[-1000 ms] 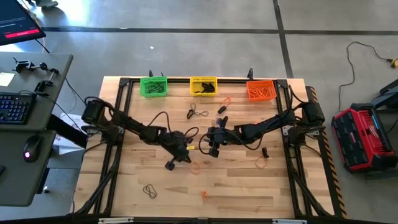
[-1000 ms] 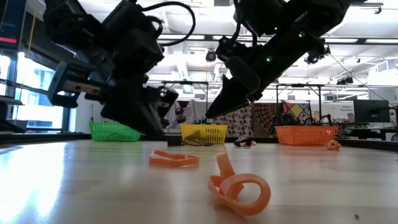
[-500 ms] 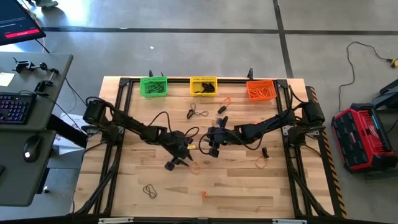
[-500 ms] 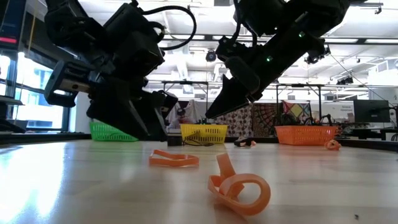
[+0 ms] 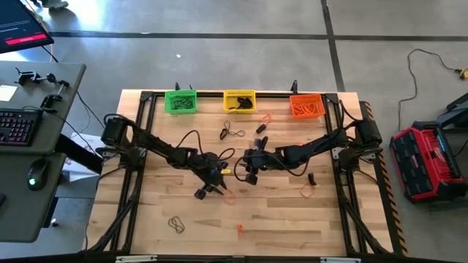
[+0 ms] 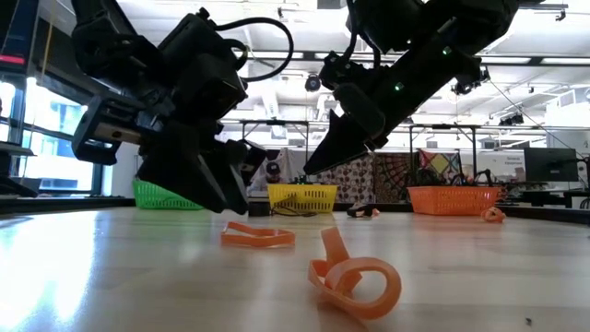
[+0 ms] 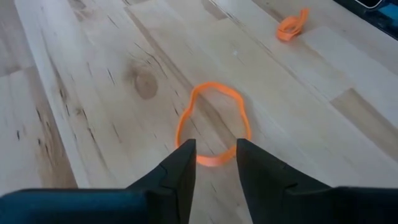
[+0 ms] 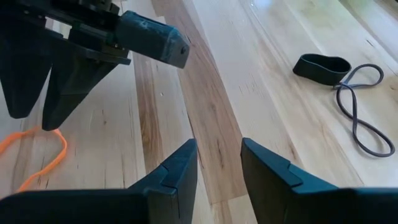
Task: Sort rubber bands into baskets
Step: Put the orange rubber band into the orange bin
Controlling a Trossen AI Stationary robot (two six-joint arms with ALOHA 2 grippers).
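Note:
An orange rubber band (image 7: 214, 124) lies flat on the wooden table as an open loop. My left gripper (image 7: 214, 154) is open and low over it, a fingertip on either side of the loop's near arc; in the low view the gripper (image 6: 226, 198) hovers just behind the band (image 6: 258, 236). My right gripper (image 8: 219, 163) stands open above bare wood near the table's middle (image 5: 249, 172), with nothing between its fingers. The green (image 5: 180, 101), yellow (image 5: 239, 100) and orange (image 5: 306, 106) baskets stand in a row along the far edge. My left gripper's fingertips (image 7: 185, 152) stand astride the band's near arc (image 7: 214, 160), slanting down from the table's left. I cannot tell whether they touch it. The band lies flat on the table.
Other bands lie scattered: black ones (image 5: 232, 132) (image 5: 175, 224) (image 8: 320, 65), orange ones (image 5: 308, 191) (image 5: 240, 228) (image 7: 292, 26), and a curled orange one (image 6: 355, 277) near the front. A black frame (image 5: 139, 146) rims the table. Bare wood lies toward the near edge.
My left gripper has opened over the orange band while staying in place. The band lies where it was.

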